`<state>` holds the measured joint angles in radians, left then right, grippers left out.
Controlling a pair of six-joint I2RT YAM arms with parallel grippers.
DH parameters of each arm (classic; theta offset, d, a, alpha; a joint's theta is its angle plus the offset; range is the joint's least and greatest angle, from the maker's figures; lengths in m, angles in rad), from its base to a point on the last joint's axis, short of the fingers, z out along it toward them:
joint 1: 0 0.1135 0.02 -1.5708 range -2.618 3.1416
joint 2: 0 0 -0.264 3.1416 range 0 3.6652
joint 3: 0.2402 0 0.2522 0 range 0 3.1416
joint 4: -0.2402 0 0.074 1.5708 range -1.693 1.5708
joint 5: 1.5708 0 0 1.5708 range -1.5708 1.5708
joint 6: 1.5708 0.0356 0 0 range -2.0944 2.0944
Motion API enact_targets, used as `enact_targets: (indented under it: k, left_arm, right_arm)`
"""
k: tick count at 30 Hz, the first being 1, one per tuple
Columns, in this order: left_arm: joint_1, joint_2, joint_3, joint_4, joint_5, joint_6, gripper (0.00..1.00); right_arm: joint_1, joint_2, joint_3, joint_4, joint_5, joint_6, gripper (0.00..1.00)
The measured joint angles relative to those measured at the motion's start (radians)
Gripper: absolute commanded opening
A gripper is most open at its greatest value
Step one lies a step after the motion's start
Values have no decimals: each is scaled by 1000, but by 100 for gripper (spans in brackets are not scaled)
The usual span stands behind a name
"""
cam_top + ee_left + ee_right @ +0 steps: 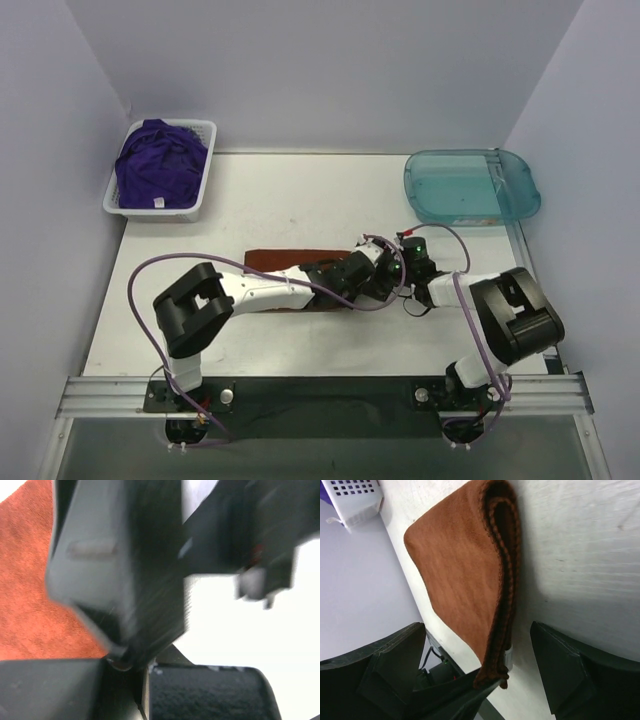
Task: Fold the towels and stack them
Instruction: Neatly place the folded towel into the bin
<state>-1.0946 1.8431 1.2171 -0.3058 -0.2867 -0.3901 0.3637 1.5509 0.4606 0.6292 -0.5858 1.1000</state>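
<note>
A rust-orange towel (280, 262) lies folded on the white table, its layered edge plain in the right wrist view (465, 570). My left gripper (345, 278) (145, 672) reaches across to the towel's right end and is shut, with the towel's near corner pinched at its black tip (470, 695). My right gripper (385, 272) (477, 627) stands open. Its two fingers straddle that same corner without touching it. The purple towels (158, 165) lie heaped in the white basket (205, 190) at the back left. The left wrist view is blurred and mostly filled by the right gripper's body.
A translucent teal tray (470, 185) sits at the back right. The two arms cross close together at the table's middle right, with purple cables looping over them. Bare table (300, 200) lies behind the towel.
</note>
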Motion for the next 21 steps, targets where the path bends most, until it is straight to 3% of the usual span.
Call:
enact_targets:
  k: [6,9,12,21]
  left_arm:
    - [5,-12,0,16,0,-10,0]
    - [5,-12,0,19,0,-17,0]
    - [5,-12,0,20,0,-23,0]
    - [5,-8,15,22,-1,-35,0]
  right_arm:
    - [37,95,27,118,-28,55,83]
    - [48,133,37,159,-38,71,74]
    - [58,165,45,187,-43,82,63]
    - [71,229,53,197,-41,84,19]
